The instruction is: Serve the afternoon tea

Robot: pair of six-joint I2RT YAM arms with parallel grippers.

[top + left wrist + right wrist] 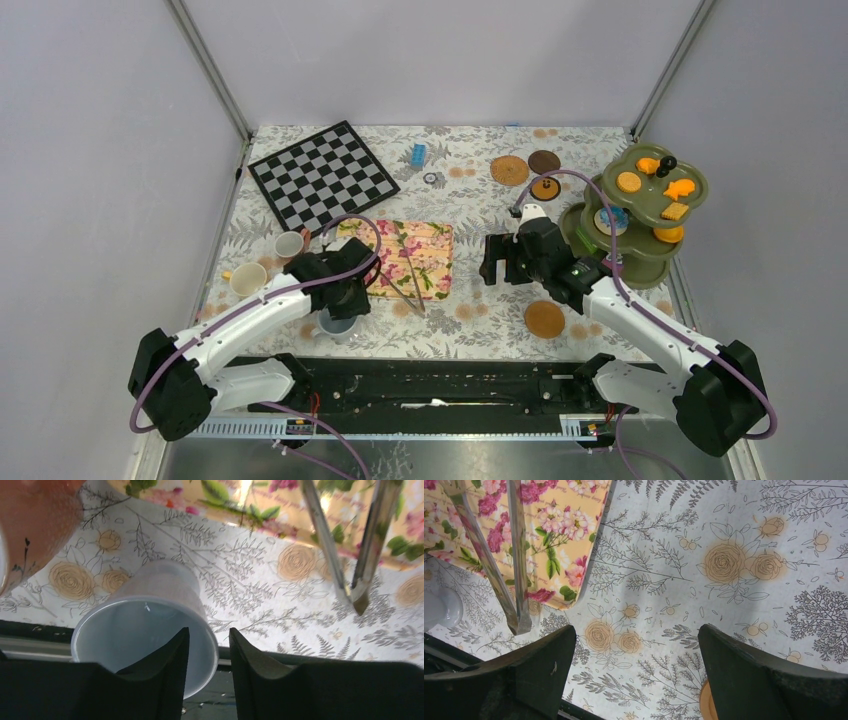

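Observation:
A grey-blue mug (150,600) stands near the table's front edge (335,325). My left gripper (209,632) is over its rim, one finger inside the mug and the other outside. The jaws are partly closed, and a gap shows on each side of the mug wall. A brown mug (35,520) is close on the left. A cream mug (247,279) stands further left. My right gripper (636,630) hangs open over bare cloth, with a brown coaster (705,705) beside its right finger. Orange pastries (628,182) sit on a green tiered stand (640,240).
Metal tongs (408,280) lie across the floral mat (430,245) between the two arms. A chessboard (322,176) lies at the back left. Three more coasters (509,170) sit at the back near the stand. A black rail runs along the front edge.

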